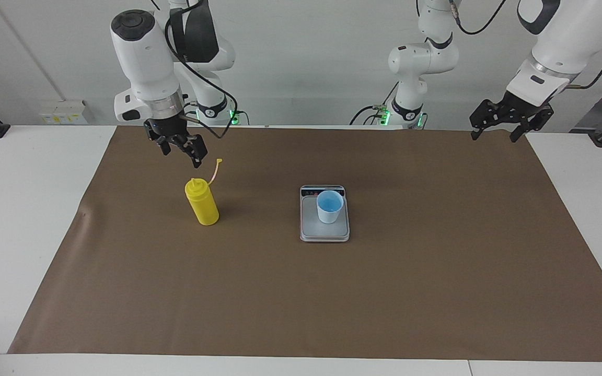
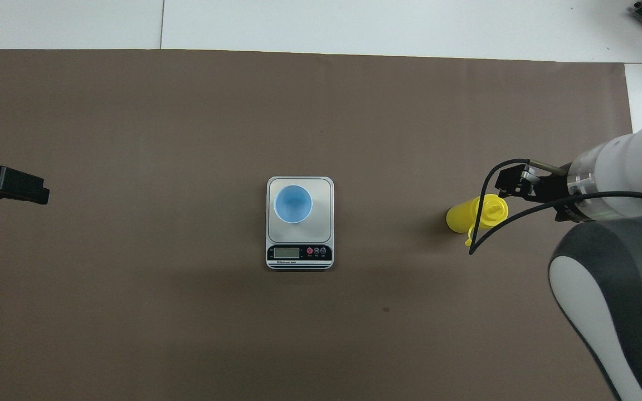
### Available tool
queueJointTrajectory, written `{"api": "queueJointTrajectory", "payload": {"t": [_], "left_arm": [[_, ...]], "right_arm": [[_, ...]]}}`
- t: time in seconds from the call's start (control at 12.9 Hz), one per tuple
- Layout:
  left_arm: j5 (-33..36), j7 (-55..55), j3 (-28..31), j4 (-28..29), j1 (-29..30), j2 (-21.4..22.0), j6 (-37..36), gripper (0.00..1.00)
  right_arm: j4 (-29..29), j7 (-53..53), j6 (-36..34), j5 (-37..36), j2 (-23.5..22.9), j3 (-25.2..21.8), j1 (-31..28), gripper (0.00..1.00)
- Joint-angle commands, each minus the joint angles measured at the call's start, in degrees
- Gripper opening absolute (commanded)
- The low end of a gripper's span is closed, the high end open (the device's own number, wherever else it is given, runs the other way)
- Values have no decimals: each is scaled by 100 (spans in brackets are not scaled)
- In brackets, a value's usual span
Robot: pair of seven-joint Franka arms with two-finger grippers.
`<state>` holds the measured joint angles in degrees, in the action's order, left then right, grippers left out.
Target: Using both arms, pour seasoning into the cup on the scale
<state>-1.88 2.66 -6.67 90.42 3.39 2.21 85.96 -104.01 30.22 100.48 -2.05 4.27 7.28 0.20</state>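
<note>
Fingers of the right gripper [image 1: 182, 152] stand wide apart with nothing between them; it hangs in the air just above the yellow squeeze bottle [image 1: 203, 203], tilted down toward the nozzle and clear of it. That bottle stands upright on the brown paper mat [image 1: 437, 271], toward the right arm's end of the table from the scale [image 1: 324, 231], well apart from it, its thin cap strap [image 1: 215, 172] sticking up and away from the nozzle. The silver-grey kitchen scale sits at the middle of the mat with its dark display strip on the edge nearer the robots. On its weighing plate stands the light blue cup [image 1: 329, 206], upright. Toward the left arm's end from the scale, over the mat, the left gripper [image 1: 495, 130] waits with its fingers spread wide, holding nothing.
</note>
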Motion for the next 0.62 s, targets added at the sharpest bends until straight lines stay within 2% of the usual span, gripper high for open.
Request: {"api": "queueJointTrajectory", "payload": {"t": [0.0, 0.23, 0.54], "left_arm": [[-67, -64, 52, 72, -58, 25, 114, 100], [-67, -82, 61, 72, 3, 25, 62, 100], [-67, -82, 87, 72, 47, 25, 61, 100]], "right_arm": [[547, -628, -379, -129, -190, 98, -20, 100], [951, -1394, -783, -138, -233, 98, -81, 100], [883, -1938, -889, -76, -137, 98, -82, 100]]}}
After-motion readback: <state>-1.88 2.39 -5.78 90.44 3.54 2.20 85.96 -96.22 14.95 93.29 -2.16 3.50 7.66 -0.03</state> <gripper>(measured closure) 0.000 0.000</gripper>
